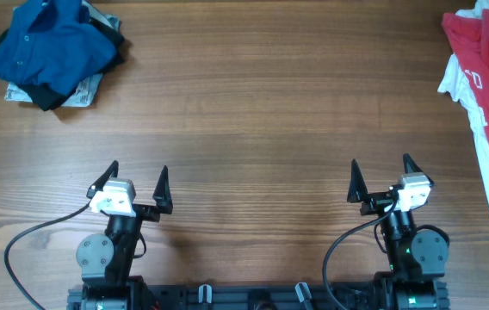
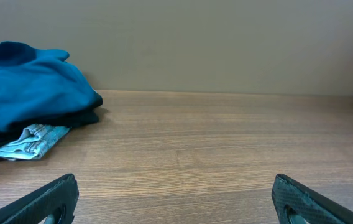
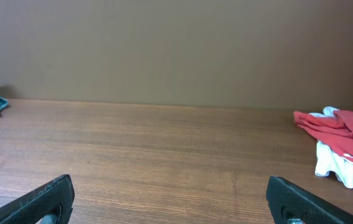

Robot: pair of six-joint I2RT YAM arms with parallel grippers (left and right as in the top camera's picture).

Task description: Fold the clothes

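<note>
Overhead, I have both arms tucked in at the near edge of the table (image 1: 253,112), wrists pointing away from the base. The left gripper (image 1: 138,172) has its fingers spread wide with nothing between them. The right gripper (image 1: 381,168) matches it, splayed and holding nothing. Both are well apart from any cloth.

The wrist cameras look low and level across the wood, each showing only its own two dark fingertips in the bottom corners with bare table between them.

Farther out, the blue shirt (image 1: 51,43) lies crumpled in a heap at the far left corner. From above it mostly hides what is under it. The left wrist view shows the layers from the side: the shirt on top of a black garment (image 2: 71,121), with a pale printed cloth (image 2: 30,140) sticking out at the bottom.

The red-and-white garment (image 1: 485,77) is stretched along the far right edge, running out of frame. The right wrist view shows it as a low rumpled mound, while the left wrist view catches only a red sliver.
</note>
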